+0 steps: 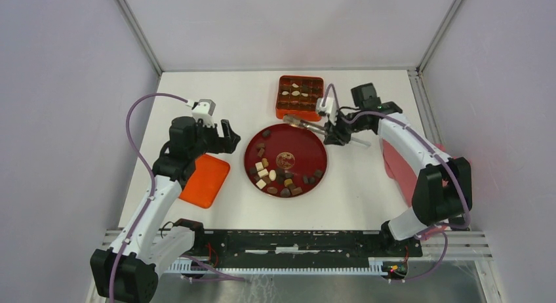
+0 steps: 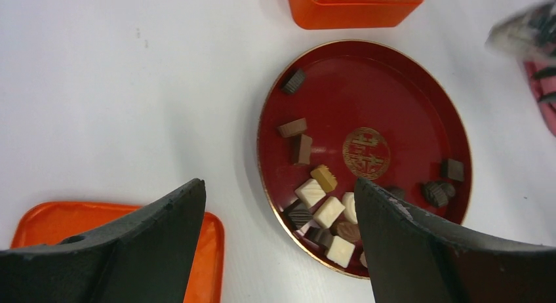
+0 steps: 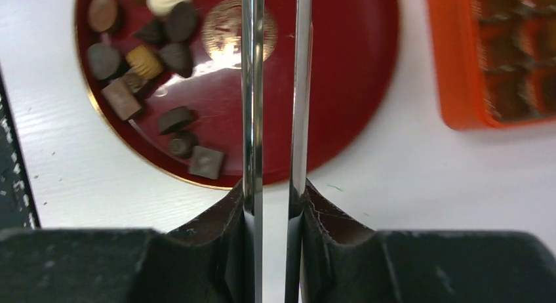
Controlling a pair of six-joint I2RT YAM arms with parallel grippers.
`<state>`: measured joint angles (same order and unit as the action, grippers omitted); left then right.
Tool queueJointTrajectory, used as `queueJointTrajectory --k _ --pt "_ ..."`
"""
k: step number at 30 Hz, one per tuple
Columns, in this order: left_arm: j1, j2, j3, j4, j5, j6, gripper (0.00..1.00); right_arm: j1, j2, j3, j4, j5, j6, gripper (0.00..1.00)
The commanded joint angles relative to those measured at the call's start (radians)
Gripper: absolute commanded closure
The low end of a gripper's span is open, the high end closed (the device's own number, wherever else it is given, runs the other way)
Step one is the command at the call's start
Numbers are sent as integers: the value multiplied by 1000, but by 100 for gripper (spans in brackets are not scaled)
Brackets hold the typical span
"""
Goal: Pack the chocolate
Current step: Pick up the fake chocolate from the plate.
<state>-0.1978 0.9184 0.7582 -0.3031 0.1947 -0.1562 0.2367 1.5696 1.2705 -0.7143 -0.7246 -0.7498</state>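
Note:
The chocolate [image 1: 275, 175] lies loose on a round red plate [image 1: 308, 145]: several dark, light brown and cream-white pieces, mostly on its near and left side. More pieces sit in the gridded orange box [image 1: 299, 110] behind the plate. My left gripper [image 1: 229, 136] is open and empty, left of the plate; its wrist view shows the pieces [image 2: 326, 211] between its fingers. My right gripper [image 1: 337, 134] is shut on metal tongs [image 1: 308, 124] that reach over the plate's far right rim. In the right wrist view the tong blades [image 3: 252, 86] run over the plate [image 3: 354, 67]; their tips are out of frame.
An orange lid [image 1: 204, 180] lies flat left of the plate, under my left arm. A pink-red object [image 1: 397, 165] lies at the right by my right arm. White walls close in the table on three sides.

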Motion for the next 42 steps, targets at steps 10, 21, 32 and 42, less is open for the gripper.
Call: queueJointTrajectory --k 10,21,32,42 --pt "5 -36 -131 358 299 -437 12 327 -11 -82 36 310 -109 68" --pt "5 -50 -150 296 244 -403 14 387 -112 -235 -65 472 -201 67" --pt "3 -63 -191 300 244 -420 15 387 -186 -304 -111 551 -267 67" --pt "2 -102 -189 290 214 -410 14 386 -145 -290 -121 540 -288 63"
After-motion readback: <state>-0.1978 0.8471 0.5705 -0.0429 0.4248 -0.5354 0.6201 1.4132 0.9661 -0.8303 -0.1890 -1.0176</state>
